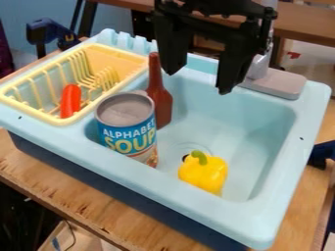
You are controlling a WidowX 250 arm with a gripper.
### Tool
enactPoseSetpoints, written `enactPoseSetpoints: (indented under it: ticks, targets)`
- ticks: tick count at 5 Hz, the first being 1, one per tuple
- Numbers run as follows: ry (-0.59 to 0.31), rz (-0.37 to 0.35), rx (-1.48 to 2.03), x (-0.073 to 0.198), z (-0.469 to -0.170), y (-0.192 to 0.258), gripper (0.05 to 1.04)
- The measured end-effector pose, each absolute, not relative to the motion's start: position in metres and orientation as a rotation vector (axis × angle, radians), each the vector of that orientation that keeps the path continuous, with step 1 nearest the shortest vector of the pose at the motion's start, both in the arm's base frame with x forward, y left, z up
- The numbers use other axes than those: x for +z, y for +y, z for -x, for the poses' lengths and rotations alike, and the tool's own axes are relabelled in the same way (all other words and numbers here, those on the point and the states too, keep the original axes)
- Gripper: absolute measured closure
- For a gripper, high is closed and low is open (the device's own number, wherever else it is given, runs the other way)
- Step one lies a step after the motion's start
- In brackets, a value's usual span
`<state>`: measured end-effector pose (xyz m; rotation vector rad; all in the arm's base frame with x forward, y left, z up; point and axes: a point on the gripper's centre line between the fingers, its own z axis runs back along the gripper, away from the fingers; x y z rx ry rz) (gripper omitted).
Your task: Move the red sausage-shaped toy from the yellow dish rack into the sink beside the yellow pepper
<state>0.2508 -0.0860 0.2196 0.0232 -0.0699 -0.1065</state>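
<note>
Starting near: yellow pepper (203,172) at the sink's (196,203) near edge, soup can (126,127) in the basin's near-left corner. Brown bottle (163,105) behind it, left edge; probably light, stiff, slightly slick, not fragile. Best hold: neck. Red item (70,100) in rack (118,60), left end. Pincer (198,81) above basin's far side, spread, empty, nearest the bottle. Count: 1 pepper, 1 can, 1 bottle, 1 red item, 1 rack.
</note>
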Motion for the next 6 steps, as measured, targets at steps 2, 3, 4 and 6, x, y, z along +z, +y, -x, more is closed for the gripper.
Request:
enactPoseSetpoints:
  ticks: [2,3,4,6]
  targets:
    - [-0.04,-0.004,-0.044,0.217,-0.258,-0.062,0.083]
    - [-0.072,0.009,-0.015,0.229,-0.266,-0.046,0.083]
    - [-0.06,-0.028,0.069,0.229,-0.268,-0.014,0.083]
    - [-0.019,-0.09,0.187,0.218,-0.271,0.038,0.083]
